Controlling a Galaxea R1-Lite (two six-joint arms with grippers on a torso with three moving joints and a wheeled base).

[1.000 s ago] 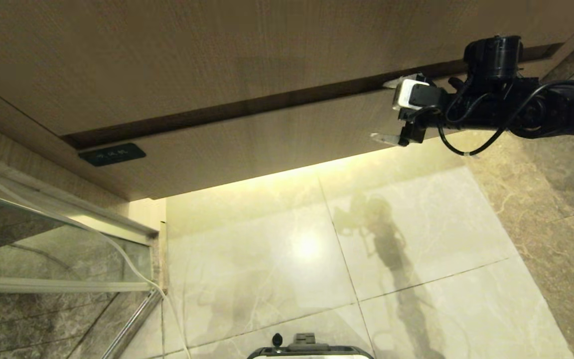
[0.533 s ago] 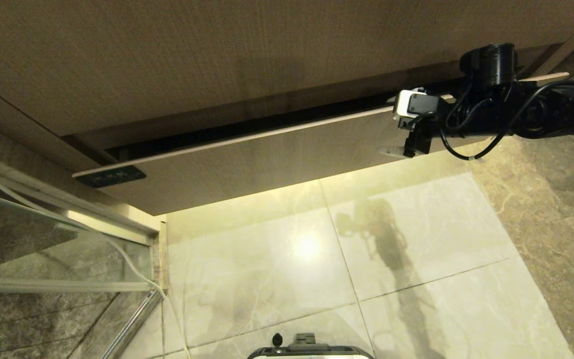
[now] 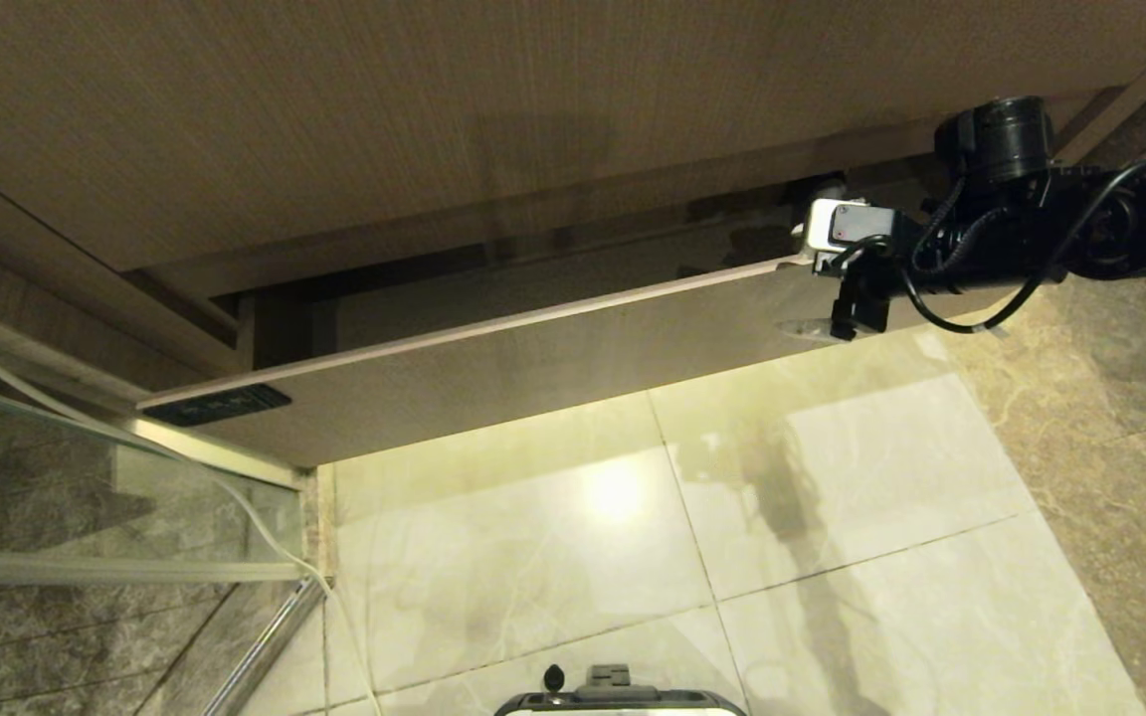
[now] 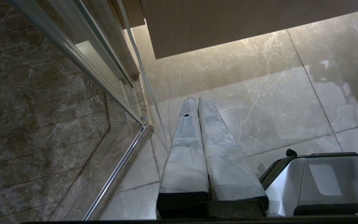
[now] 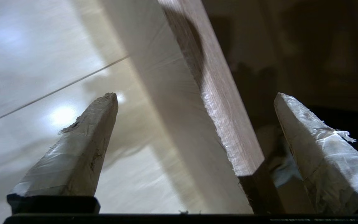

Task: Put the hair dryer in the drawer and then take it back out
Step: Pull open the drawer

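Now the drawer is seen partly pulled out from under the taller wood panel, so that a dark gap is shown between its flat front and the cabinet. At the left end of the drawer front a small black plate is fixed. The right pincer is placed at the right end of the drawer front, with its 2 fingers spread wide: in the right wrist view the top edge of the front is seen standing between the fingers, 1 finger outside the front and the other inside the drawer. Whether the fingers touch the wood cannot be told. Nothing is held by this pincer.

The hair dryer is not seen in any view; only a shadowed part of the inside of the drawer is shown, and what lies there cannot be told.

The left pincer is kept low beside the robot base, pointed down at the pale tiled floor, its 2 fingers pressed together with nothing between them. A glass partition with a metal rail is seen next to it
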